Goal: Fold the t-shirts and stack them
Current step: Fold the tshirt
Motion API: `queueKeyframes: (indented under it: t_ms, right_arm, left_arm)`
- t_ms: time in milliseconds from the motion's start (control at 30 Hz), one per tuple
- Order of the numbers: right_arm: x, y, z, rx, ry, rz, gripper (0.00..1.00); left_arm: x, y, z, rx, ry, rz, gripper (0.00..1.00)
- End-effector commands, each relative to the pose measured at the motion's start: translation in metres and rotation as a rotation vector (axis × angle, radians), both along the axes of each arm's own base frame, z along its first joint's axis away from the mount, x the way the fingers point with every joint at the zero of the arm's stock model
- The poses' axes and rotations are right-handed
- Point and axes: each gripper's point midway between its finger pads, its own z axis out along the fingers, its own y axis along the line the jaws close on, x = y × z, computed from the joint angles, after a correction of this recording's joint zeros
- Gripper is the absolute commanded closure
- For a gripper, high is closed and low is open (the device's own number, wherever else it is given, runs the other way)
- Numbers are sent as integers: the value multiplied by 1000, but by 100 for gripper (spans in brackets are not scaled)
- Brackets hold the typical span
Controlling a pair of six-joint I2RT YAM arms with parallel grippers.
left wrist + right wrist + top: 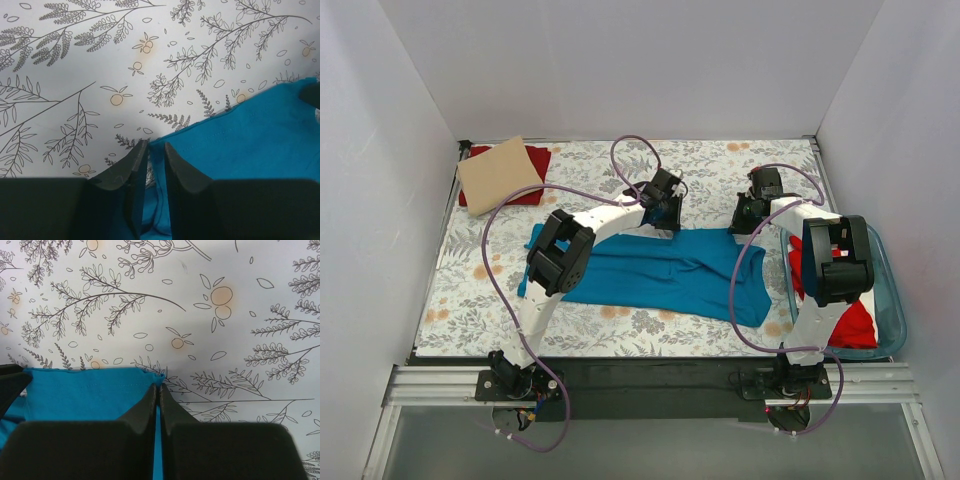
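A teal-blue t-shirt (660, 270) lies spread across the middle of the floral table cloth. My left gripper (665, 207) is at its far edge, right of centre. In the left wrist view the left gripper (155, 147) is closing on a fold of the teal cloth (250, 140). My right gripper (752, 212) is at the shirt's far right corner. In the right wrist view the right gripper (158, 387) is pinched shut on the corner of the teal hem (85, 392). A folded tan-beige t-shirt (498, 175) lies on a red t-shirt (535, 160) at the far left. More red t-shirts (855, 322) lie in the tub.
A clear blue-tinted plastic tub (892, 290) stands at the right edge, under my right arm. White walls close in the table on three sides. The floral table cloth (720, 160) shows behind the teal shirt.
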Motion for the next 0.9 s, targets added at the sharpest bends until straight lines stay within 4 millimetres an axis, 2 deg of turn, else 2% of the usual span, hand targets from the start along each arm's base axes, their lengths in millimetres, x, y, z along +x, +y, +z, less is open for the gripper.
queueKeyframes:
  t_ms: [0,200,367,500,600,633,667,733,800,833,867]
  right_arm:
    - [11,6,19,27,-68,6,96]
    - [13,8,28,37,-90,10,96]
    - [15,10,38,47,-111,13,97]
    - [15,11,48,58,-134,18,97]
    - [14,12,62,65,-164,21,98]
    - [12,12,70,71,-181,23,98]
    - [11,13,73,76,-187,26,98]
    - [5,16,82,93,-204,34,98]
    - [-3,18,84,102,-206,40,98]
    - [-6,19,92,106,-226,44,98]
    - [-9,19,95,109,-231,45,98]
  left_arm:
    - [-15,18,-24,128,49,-1,82]
    - [-17,17,-25,132,52,8,100]
    - [-15,12,-13,93,41,30,100]
    - [-11,8,13,33,-7,53,100]
    - [-7,8,27,0,-43,79,100]
    - [-5,7,41,-24,-71,84,100]
    - [-5,7,45,-30,-78,86,100]
    - [-6,9,57,-56,-101,98,100]
    - [-10,11,64,-75,-108,106,100]
    - [-12,12,64,-82,-109,108,100]
    - [-14,13,73,-102,-118,107,100]
